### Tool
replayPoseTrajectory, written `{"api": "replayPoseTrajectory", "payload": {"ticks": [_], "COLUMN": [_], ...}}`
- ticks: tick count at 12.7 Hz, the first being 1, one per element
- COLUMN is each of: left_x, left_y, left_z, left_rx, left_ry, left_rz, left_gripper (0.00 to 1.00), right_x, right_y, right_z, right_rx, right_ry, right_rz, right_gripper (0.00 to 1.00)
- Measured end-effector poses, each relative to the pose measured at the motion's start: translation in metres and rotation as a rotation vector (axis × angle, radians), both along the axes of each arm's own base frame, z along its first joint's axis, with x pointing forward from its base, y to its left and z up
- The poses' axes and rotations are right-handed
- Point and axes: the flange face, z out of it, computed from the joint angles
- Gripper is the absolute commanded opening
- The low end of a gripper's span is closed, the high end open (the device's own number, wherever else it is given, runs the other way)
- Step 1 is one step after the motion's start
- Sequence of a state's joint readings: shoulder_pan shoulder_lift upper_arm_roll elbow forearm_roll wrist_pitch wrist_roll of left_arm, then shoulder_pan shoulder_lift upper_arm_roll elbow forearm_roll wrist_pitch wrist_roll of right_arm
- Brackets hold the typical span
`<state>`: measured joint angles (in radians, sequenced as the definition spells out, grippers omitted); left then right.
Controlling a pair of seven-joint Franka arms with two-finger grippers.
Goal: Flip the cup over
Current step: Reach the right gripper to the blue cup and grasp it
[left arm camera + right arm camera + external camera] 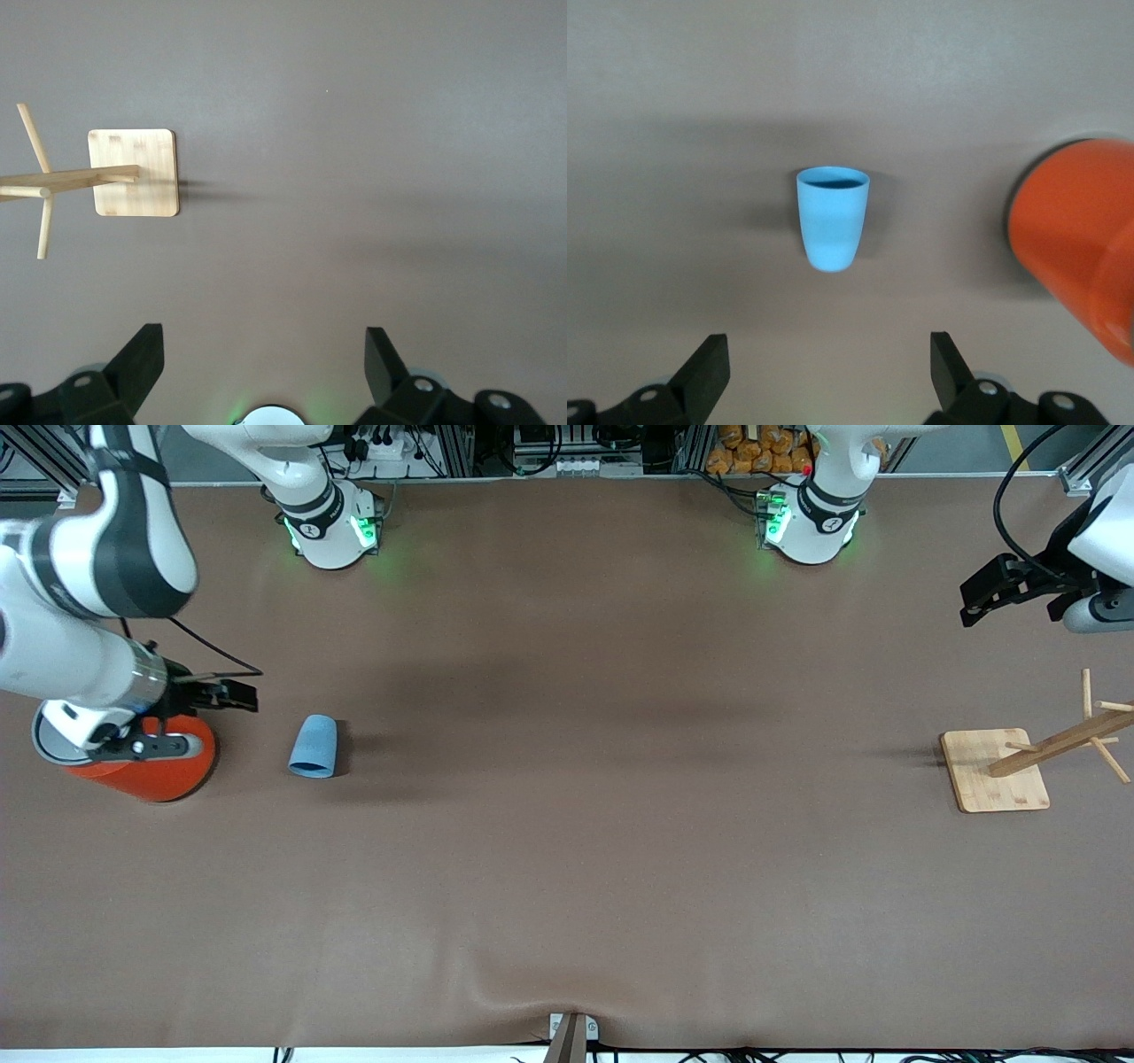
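The cup [313,747] [831,217] is a small light-blue tumbler lying on its side on the brown table toward the right arm's end, with its wider mouth end nearer the front camera. A sliver of its darker inside shows in the right wrist view. My right gripper [235,693] [828,341] hangs open and empty over the table between the cup and the orange can, apart from both. My left gripper [974,607] [263,332] waits open and empty in the air over the left arm's end of the table.
A big orange can [155,766] [1076,230] stands beside the cup, partly under the right arm's wrist. A wooden peg rack on a square base [997,771] [135,173] stands at the left arm's end.
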<state>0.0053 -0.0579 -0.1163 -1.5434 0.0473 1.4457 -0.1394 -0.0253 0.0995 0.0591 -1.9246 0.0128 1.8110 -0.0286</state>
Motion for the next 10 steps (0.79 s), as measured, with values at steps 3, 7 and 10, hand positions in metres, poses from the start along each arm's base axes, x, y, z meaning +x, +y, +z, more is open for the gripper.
{"api": "replayPoseTrajectory", "payload": {"ticks": [3, 7, 10], "left_x": [0.002, 0.003, 0.007], "left_y": [0.000, 0.000, 0.001], "left_z": [-0.004, -0.005, -0.012], "left_rx": [0.000, 0.000, 0.000], "left_ry": [0.007, 0.010, 0.022], "left_rz": [0.000, 0.001, 0.002], "left_gripper": [1.00, 1.00, 1.00], "right_x": [-0.014, -0.027, -0.030], "right_y": [0.023, 0.027, 0.023], "right_z": [-0.058, -0.132, -0.173], "right_rx": [0.002, 0.010, 0.013], "right_ry": [0.007, -0.040, -0.069], "right_rz": [0.045, 0.072, 0.068], "right_gripper": [1.00, 1.00, 1.00]}}
